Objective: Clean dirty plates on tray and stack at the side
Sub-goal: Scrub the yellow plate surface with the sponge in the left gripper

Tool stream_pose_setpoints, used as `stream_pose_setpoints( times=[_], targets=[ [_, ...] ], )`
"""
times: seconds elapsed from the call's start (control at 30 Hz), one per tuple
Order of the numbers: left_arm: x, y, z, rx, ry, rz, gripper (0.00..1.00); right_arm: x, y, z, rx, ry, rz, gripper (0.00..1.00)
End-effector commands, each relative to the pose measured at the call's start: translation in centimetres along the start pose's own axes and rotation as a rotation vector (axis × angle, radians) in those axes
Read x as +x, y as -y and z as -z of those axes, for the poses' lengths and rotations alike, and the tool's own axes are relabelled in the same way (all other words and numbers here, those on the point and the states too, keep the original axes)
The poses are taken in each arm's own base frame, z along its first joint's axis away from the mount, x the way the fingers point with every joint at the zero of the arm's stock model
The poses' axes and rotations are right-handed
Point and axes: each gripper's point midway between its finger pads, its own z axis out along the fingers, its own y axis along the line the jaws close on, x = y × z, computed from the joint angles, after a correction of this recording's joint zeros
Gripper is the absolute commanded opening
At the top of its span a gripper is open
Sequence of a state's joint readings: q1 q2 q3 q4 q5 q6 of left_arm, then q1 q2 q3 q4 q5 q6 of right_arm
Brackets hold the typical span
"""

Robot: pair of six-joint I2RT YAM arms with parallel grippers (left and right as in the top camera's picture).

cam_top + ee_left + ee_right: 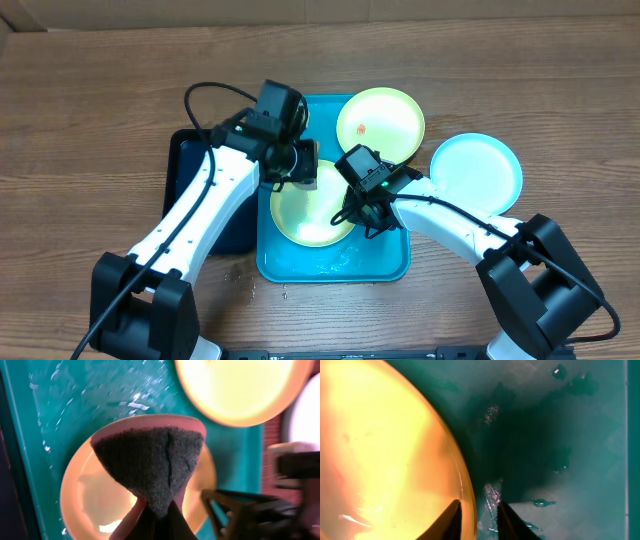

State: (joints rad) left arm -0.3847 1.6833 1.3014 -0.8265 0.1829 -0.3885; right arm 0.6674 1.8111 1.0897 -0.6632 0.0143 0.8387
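Inside the tray (pixel 390 255), one yellow-green plate (pixel 305 215) lies under both arms: the left pincer (pixel 298 168) is clamped on a sponge (pixel 150 460) above it, and the right pincer (pixel 479 510) straddles its rim, pinching or not I cannot tell. No scrubbing is under way. The smeared plate (pixel 380 125) at the tray's far right corner looks uncleaned; the blue plate (pixel 475 172) sits on the tabletop (pixel 100 100) right of the tray; nothing is stacked. The left wrist and overhead views show the sponge, only overhead the smear.
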Motion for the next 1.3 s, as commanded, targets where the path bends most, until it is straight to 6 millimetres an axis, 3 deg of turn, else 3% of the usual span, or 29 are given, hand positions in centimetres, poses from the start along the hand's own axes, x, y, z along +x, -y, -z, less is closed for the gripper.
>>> stream_pose_setpoints(
  times=[0.0, 0.1, 0.2, 0.27, 0.33, 0.57, 0.77, 0.93, 1.07, 1.27],
  targets=[
    [2.2, -2.0, -2.4, -0.094, -0.052, -0.032, 0.04, 0.0, 0.2, 0.2, -0.004, 0.006, -0.001, 0.35],
    [4.0, -4.0, -4.4, -0.179, -0.082, -0.018, 0.04, 0.1, 0.1, 0.2, -0.006, 0.003, -0.001, 0.41],
    [5.0, -6.4, -5.8, -0.278, -0.093, -0.016, 0.04, 0.1, 0.1, 0.2, -0.006, 0.003, -0.001, 0.57],
    [5.5, -7.4, -6.6, -0.31, -0.097, -0.017, 0.04, 0.1, 0.1, 0.2, -0.006, 0.003, -0.001, 0.74],
    [5.9, -7.6, -7.5, -0.308, -0.109, -0.015, 0.04, 0.1, 0.1, 0.2, -0.006, 0.003, -0.001, 1.0],
    [7.5, -5.1, -9.2, -0.157, -0.197, 0.001, 0.04, 0.0, -0.5, 0.2, -0.036, 0.001, -0.001, 1.0],
    [7.3, -1.0, -9.3, 0.071, -0.213, 0.009, 0.04, 0.1, -0.7, 0.2, -0.046, -0.005, 0.0, 1.0],
    [5.1, 2.5, -8.3, 0.231, -0.171, -0.01, 0.04, 0.1, -0.7, 0.2, -0.046, -0.005, 0.0, 1.0],
    [2.9, 3.8, -6.7, 0.247, -0.134, -0.023, 0.04, 0.1, -0.8, 0.2, -0.047, -0.005, 0.0, 1.0],
    [1.0, 4.1, -4.2, 0.194, -0.113, -0.046, 0.04, 0.0, -1.0, 0.2, -0.059, -0.003, 0.0, 1.0]
  ],
)
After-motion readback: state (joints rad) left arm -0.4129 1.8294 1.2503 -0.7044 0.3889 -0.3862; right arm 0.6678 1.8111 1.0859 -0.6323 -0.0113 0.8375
